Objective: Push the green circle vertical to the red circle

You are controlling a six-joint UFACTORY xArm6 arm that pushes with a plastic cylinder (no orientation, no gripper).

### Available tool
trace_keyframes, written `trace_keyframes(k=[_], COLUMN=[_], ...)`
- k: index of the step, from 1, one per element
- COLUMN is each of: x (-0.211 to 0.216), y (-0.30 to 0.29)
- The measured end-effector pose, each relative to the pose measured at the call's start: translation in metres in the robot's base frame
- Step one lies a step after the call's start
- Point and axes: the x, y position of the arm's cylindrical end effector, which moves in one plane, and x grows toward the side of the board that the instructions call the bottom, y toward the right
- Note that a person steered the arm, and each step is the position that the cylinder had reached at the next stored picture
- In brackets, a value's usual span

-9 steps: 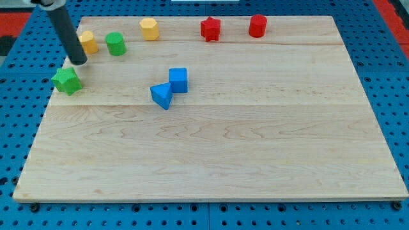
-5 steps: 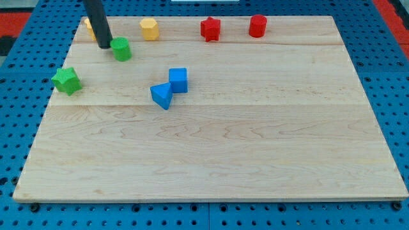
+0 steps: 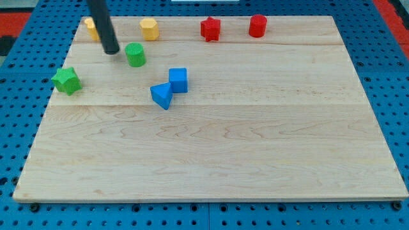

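Observation:
The green circle [image 3: 135, 55] stands on the wooden board [image 3: 211, 147] in the upper left part. The red circle [image 3: 257, 25] stands near the view's top edge, right of centre. My tip [image 3: 111, 50] rests on the board just left of the green circle, with a small gap between them. The dark rod rises from the tip toward the view's top left.
A green star [image 3: 66, 81] lies at the left edge. A yellow block [image 3: 91, 27] sits partly behind the rod, another yellow block [image 3: 149, 29] right of it. A red star [image 3: 210, 28] stands left of the red circle. A blue cube [image 3: 178, 80] and blue triangle [image 3: 162, 95] touch near the middle.
My tip moved from beside the green star up and to the right. The green circle slid to the right and slightly down. The yellow block behind the rod moved up; the other blocks stayed in place.

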Motion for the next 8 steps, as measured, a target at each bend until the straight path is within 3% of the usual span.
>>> trace_keyframes(k=[1,4,6,8], x=[0.018,0.047,0.066,0.0], y=[0.095,0.27,0.305,0.303])
